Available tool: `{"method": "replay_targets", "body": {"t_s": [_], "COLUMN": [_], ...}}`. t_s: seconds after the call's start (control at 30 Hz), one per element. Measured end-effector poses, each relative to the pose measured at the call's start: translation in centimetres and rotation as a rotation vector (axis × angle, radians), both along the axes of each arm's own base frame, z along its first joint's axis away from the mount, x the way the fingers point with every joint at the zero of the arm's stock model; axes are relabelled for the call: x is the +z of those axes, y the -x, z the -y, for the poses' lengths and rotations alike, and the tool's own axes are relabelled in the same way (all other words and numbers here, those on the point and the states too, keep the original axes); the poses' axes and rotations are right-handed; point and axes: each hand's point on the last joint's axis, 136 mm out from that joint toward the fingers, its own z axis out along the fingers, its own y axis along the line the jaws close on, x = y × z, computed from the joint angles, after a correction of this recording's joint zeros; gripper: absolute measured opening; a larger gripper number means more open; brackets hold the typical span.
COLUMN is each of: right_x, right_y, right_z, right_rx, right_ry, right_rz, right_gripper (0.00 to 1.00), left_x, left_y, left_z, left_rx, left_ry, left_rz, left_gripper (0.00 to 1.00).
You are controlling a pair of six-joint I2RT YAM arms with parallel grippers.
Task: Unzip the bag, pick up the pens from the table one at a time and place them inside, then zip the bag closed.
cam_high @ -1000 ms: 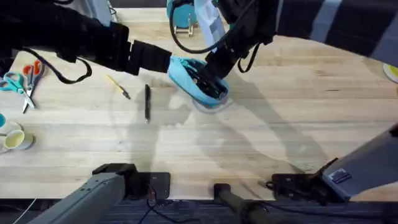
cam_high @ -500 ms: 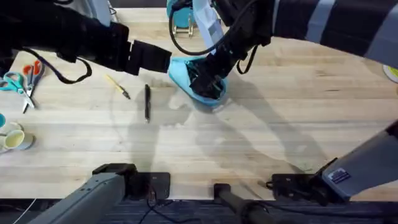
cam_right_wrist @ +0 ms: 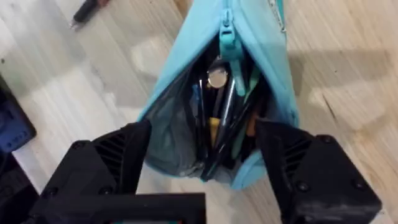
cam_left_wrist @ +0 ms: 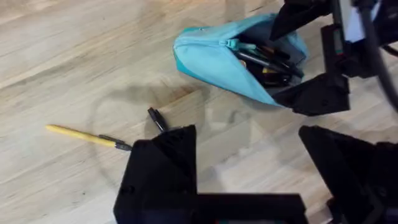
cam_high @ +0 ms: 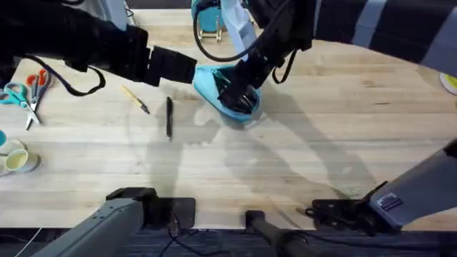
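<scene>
Overhead: the bag (cam_high: 218, 84), light teal pouch, lies on the table (cam_high: 321, 135) near the far edge, about mid-width. My right gripper (cam_high: 238, 93) is down at its open end, fingers spread apart around the mouth. My left gripper (cam_high: 187, 70) hangs well above the bag's other end, clear of it. One black pen (cam_high: 169, 117) lies on the tabletop toward the left edge from the bag, apart from it. A yellow stick with dark tip (cam_high: 134, 98) lies just past the pen. Scissors (cam_high: 27, 91) near the left edge.

Left wrist: my left fingers (cam_left_wrist: 163, 165) are apart, nothing between them. Pen tip (cam_left_wrist: 155, 118) peeks out by one finger, the yellow stick (cam_left_wrist: 87, 137) beside it. The bag (cam_left_wrist: 217, 59) is unzipped, dark pens (cam_left_wrist: 264, 62) visible inside, right gripper (cam_left_wrist: 311, 56) at its mouth.

Right wrist: my right fingers (cam_right_wrist: 115, 162) are wide apart, one on either side of the bag (cam_right_wrist: 255, 37). Zipper pull (cam_right_wrist: 227, 31) at the end of the opening. Several pens (cam_right_wrist: 224, 118) inside.
</scene>
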Motion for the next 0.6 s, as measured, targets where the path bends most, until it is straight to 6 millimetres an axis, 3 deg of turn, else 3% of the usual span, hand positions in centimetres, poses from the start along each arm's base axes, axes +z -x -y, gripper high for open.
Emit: {"method": "replay_targets", "body": {"t_s": [0.33,0.6], "right_x": [6.8,10.1], "right_y": [0.7,0.4], "right_z": [1.0,4.4], "right_rx": [-0.010,-0.090], "right_ry": [-0.048,-0.068], "right_rz": [0.076,0.117], "right_gripper": [0.997,0.997], "left_x": [0.0,0.0], "left_y": [0.0,0.0], "left_z": [0.0,0.0], "left_rx": [0.000,0.000], "left_ry": [0.000,0.000], "left_rz": [0.000,0.000], "left_gripper": [0.995,0.995]}}
